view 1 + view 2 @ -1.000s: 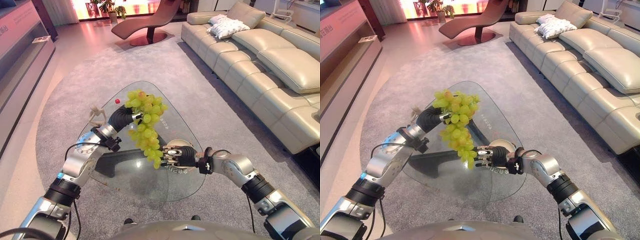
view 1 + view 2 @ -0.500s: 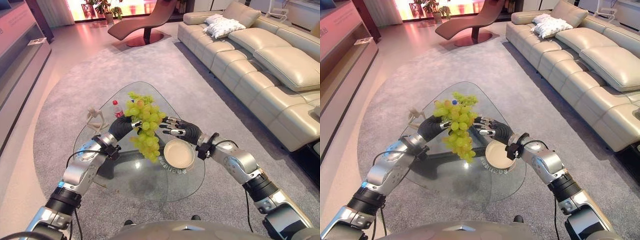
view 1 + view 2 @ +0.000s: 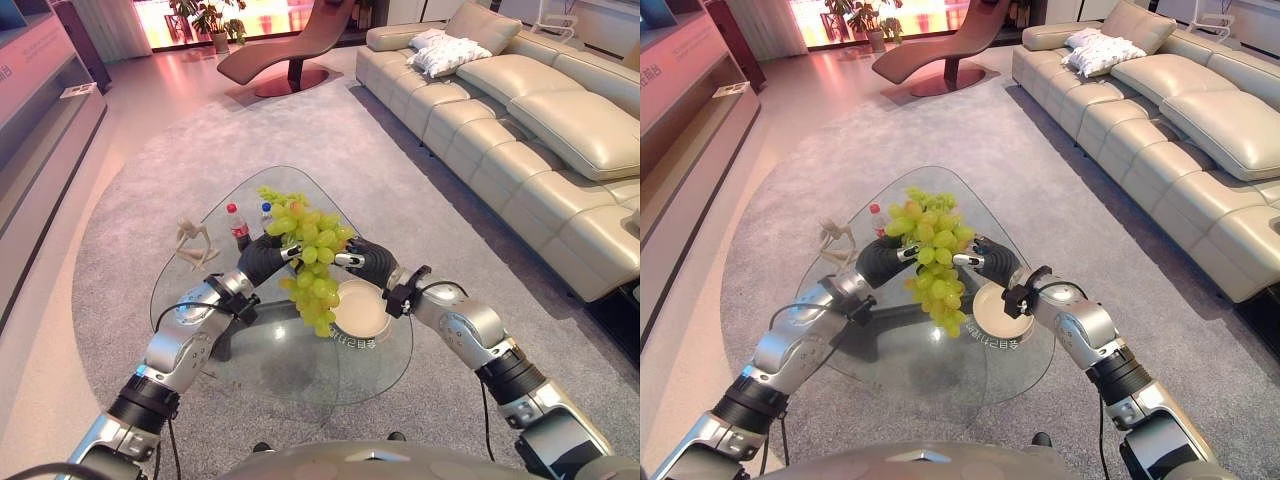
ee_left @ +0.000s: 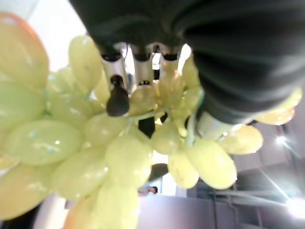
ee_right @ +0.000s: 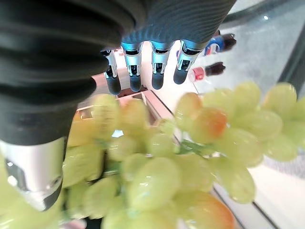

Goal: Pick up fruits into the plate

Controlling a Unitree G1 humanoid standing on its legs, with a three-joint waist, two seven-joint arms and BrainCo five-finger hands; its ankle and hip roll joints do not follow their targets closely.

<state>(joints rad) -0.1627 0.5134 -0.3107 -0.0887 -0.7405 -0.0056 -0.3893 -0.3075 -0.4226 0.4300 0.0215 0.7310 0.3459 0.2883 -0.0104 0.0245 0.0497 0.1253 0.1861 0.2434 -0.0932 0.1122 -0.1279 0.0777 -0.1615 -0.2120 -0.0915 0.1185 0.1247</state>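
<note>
Bright daylight enters from the far windows (pink cast); grapes (image 4: 119, 157) are blurred in wrist views.

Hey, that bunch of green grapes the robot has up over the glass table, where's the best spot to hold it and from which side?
Probably at the top, by the stem. The grape bunch hangs long and loose below the left hand, which grips its upper part from the robot's left; the right hand is at the opposite side. Holding high lets the cluster dangle over the plate.

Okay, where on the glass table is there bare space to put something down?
The near part of the glass table, toward the robot from the plate, is bare. The far side is crowded: figurine, two small bottles, and both hands at the grapes.
</note>
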